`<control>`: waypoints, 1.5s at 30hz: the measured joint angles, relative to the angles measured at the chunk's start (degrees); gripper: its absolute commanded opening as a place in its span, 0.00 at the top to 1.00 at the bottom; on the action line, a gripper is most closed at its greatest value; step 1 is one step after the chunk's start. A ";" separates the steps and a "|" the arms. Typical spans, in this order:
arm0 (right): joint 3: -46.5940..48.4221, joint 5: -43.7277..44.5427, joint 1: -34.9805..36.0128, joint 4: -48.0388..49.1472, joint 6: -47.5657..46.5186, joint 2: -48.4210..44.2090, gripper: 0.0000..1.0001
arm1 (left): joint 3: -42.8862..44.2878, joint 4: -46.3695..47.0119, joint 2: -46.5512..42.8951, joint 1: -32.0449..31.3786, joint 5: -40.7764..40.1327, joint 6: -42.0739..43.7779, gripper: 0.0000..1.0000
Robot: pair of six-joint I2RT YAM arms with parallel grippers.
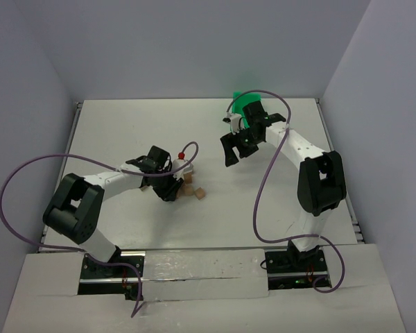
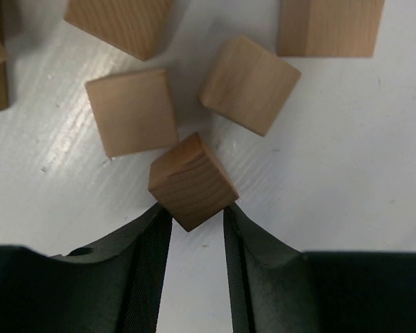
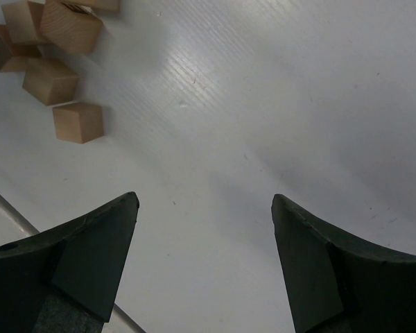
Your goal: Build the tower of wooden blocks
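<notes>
Several tan wood blocks lie loose on the white table, right of my left gripper; one lies apart. In the left wrist view my left gripper pinches one wood block by its near corner, between the very tips of its fingers; the block sits turned diagonally. Other blocks lie just beyond it. My right gripper is open and empty above bare table, with loose blocks far off at its upper left. No tower shows.
A green bin stands at the back, behind my right gripper. A small white part with a red ball sits on my left wrist. Grey walls enclose the table on three sides.
</notes>
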 measured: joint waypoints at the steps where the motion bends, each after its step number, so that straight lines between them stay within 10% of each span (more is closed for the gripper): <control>1: 0.00 -0.11 -0.09 -0.01 0.00 0.03 0.15 | 0.16 0.31 0.19 0.00 -0.19 -0.13 0.58; 14: 0.00 -0.61 -0.54 -0.08 -0.04 0.06 0.15 | 2.77 0.68 2.47 1.98 -1.68 -0.07 0.55; 26: 0.00 -0.92 -0.74 -0.15 -0.31 0.06 0.15 | 5.52 -2.12 1.91 2.45 -0.84 7.45 0.30; 38: 0.00 -1.81 -0.76 -0.84 -0.52 0.06 0.12 | 8.65 -22.38 -16.32 4.19 4.22 45.47 0.13; 45: 0.02 -1.96 -0.76 -1.32 -0.52 0.06 0.11 | 12.34 -28.61 -12.23 4.17 7.90 62.66 0.02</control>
